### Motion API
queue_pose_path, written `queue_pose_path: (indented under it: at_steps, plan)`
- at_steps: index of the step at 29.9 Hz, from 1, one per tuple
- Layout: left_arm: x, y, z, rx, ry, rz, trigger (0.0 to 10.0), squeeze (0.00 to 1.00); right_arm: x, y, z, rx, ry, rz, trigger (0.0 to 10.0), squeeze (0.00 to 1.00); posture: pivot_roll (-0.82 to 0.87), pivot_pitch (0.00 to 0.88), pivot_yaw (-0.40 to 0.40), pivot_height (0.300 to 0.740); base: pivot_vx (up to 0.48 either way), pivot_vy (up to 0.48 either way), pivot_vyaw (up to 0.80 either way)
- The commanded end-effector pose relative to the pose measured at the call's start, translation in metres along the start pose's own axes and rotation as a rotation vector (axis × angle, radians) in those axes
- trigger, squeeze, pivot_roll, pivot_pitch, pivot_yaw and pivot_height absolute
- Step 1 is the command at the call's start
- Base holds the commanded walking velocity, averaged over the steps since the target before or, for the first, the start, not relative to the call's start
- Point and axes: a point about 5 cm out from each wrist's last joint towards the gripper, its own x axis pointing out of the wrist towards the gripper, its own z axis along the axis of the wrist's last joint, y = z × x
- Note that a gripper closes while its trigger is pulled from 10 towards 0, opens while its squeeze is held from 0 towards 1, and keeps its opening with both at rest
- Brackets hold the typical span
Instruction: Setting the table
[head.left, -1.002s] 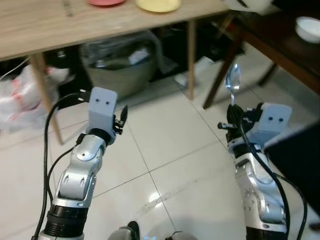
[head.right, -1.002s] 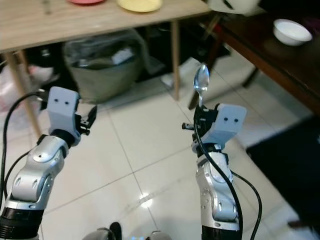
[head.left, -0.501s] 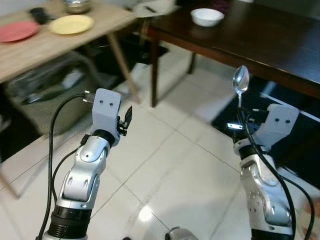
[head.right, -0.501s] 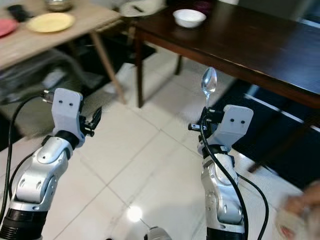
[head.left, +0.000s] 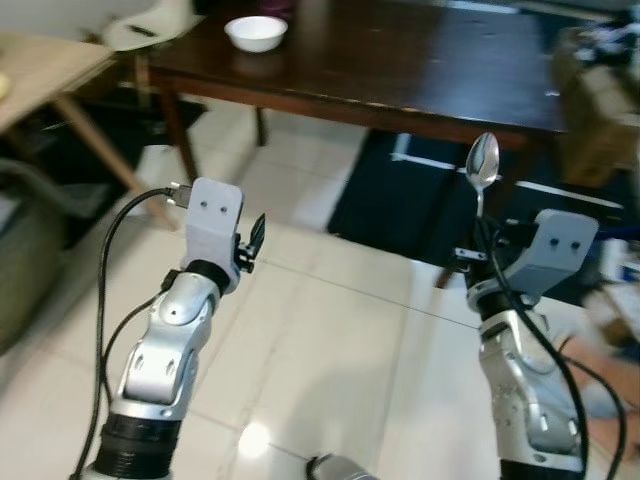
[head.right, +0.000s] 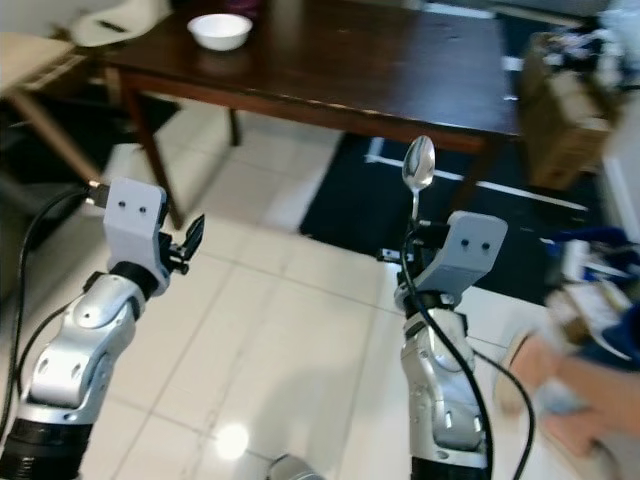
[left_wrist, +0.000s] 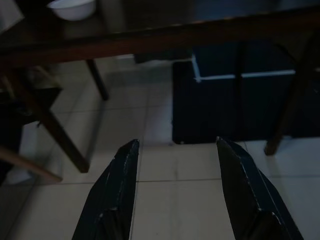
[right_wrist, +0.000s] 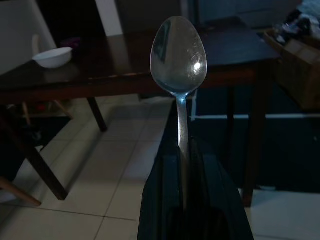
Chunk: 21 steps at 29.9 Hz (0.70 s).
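One spoon (right_wrist: 178, 65) is all the robot carries: the right jaws (head.left: 479, 243) are closed tight on its handle, bowl standing straight up above the fingertips. The left jaws (left_wrist: 177, 165) are spread wide and hold nothing, raised level with the right pair over the floor.

The dark wooden bench (head.left: 400, 60) lies well ahead of both jaws, with a white bowl (head.left: 256, 32) near its far left end. Between the jaws and the bench runs a pale, glossy tiled floor (head.left: 320, 340), and beyond the right jaws a dark rug (head.left: 400, 215) reaches under the bench.

The grip looks like the weak point. The spoon is pinched low on a thin, smooth handle, so a jolt while walking could, I judge, let it tip or slide through the fingers and drop on the tiles. The bench edge is another risk: if the arm is not lifted enough, the upright bowl could knock against it.

A blurred person's foot (head.right: 535, 385) sits near the right arm, and a cardboard box (head.right: 560, 120) stands past the bench's right end, so the path on that side is crowded.
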Motion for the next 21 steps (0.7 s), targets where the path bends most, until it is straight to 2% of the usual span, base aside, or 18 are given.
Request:
queue_pose_path:
  at_steps: [1, 9, 11, 14, 16, 17, 20, 21]
  plan:
    - [-0.001, -0.002, -0.004, -0.005, 0.015, -0.008, 10.0, 0.00, -0.001, -0.001, 0.000, 0.007, -0.002, -0.007, 10.0, 0.00, -0.15, 0.057, 0.074, 0.740, 0.000, 0.000, -0.80]
    - [0.000, -0.002, -0.004, -0.006, 0.017, -0.006, 10.0, 0.00, 0.000, 0.000, 0.001, 0.006, -0.004, -0.001, 10.0, 0.00, -0.16, 0.057, 0.075, 0.740, 0.000, 0.000, -0.80]
    - [0.000, -0.001, -0.005, -0.003, 0.018, 0.009, 10.0, 0.00, 0.000, 0.004, 0.002, 0.012, -0.009, 0.039, 10.0, 0.00, -0.16, 0.057, 0.075, 0.740, 0.000, 0.000, -0.80]
    - [0.002, 0.003, -0.004, 0.012, 0.005, 0.054, 10.0, 0.09, 0.002, 0.015, 0.004, 0.022, -0.008, 0.135, 10.0, 0.00, -0.16, 0.056, 0.076, 0.740, 0.224, 0.000, 0.00]
    - [0.003, 0.004, -0.003, 0.022, 0.002, 0.065, 10.0, 0.09, 0.002, 0.019, 0.006, 0.027, -0.016, 0.162, 10.0, 0.00, -0.16, 0.056, 0.076, 0.740, 0.364, 0.000, 0.00]
    - [0.003, 0.006, -0.004, 0.032, 0.004, 0.083, 10.0, 0.15, 0.001, 0.023, 0.008, 0.047, -0.026, 0.195, 10.0, 0.00, -0.16, 0.056, 0.076, 0.740, 0.480, 0.000, 0.00]
    - [0.006, 0.012, -0.004, 0.047, 0.010, 0.133, 10.0, 0.13, -0.001, 0.038, 0.015, 0.090, -0.049, 0.302, 10.0, 0.00, -0.15, 0.055, 0.075, 0.740, 0.480, 0.000, 0.00]
    - [0.006, 0.012, -0.004, 0.047, 0.010, 0.133, 10.0, 0.13, -0.001, 0.038, 0.015, 0.090, -0.049, 0.302, 10.0, 0.00, -0.15, 0.055, 0.075, 0.740, 0.480, 0.000, 0.00]
